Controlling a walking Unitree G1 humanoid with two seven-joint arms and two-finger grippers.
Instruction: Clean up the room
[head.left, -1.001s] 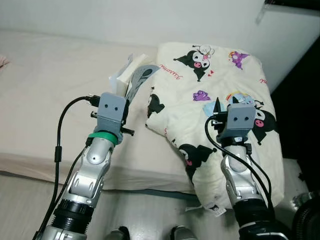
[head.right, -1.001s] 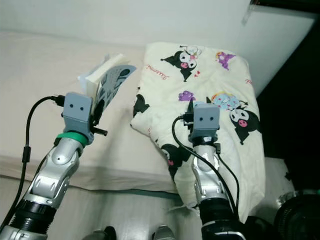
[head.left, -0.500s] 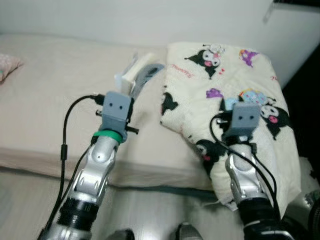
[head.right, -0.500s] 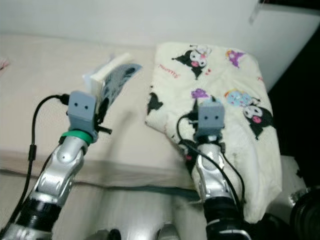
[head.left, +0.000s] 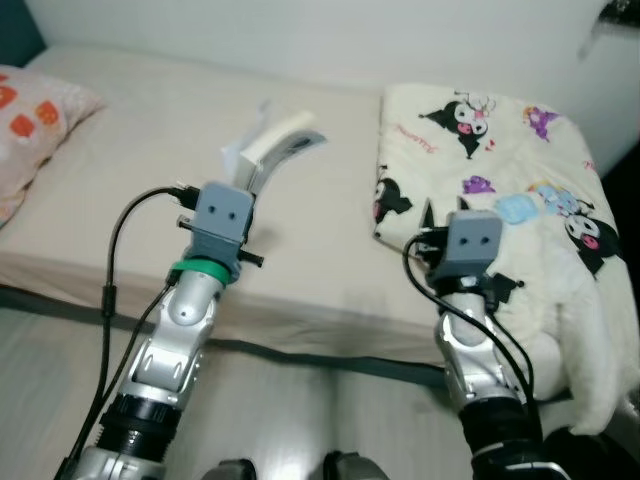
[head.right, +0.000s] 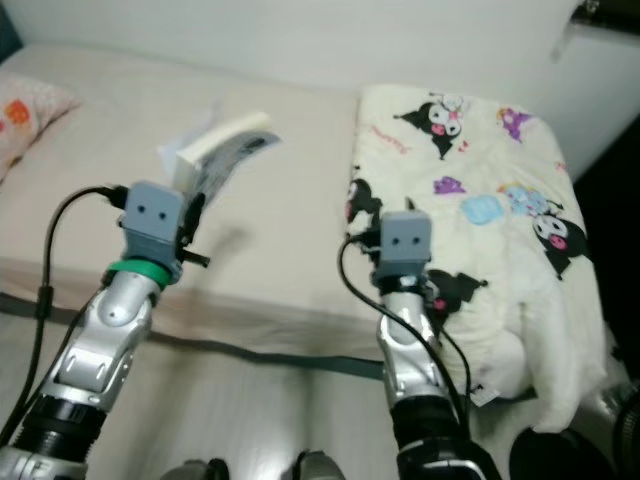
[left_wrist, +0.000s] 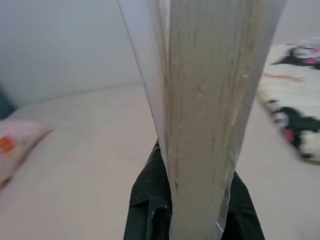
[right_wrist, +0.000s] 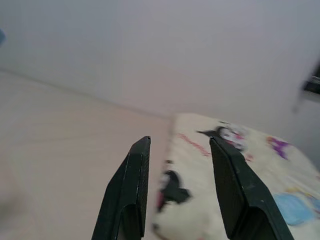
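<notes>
The left gripper (left_wrist: 192, 220) pinches a book (head.left: 272, 146) above the bed (head.left: 130, 180), its cover design unreadable, while the right gripper (right_wrist: 182, 195), fingers spread and empty, hangs by the cartoon-print blanket (head.left: 500, 170), cut off at the frame edge.

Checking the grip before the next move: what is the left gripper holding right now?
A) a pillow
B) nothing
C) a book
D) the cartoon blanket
C: the left gripper is shut on the thick book, its page edges rising between the black fingers above the bed.
</notes>
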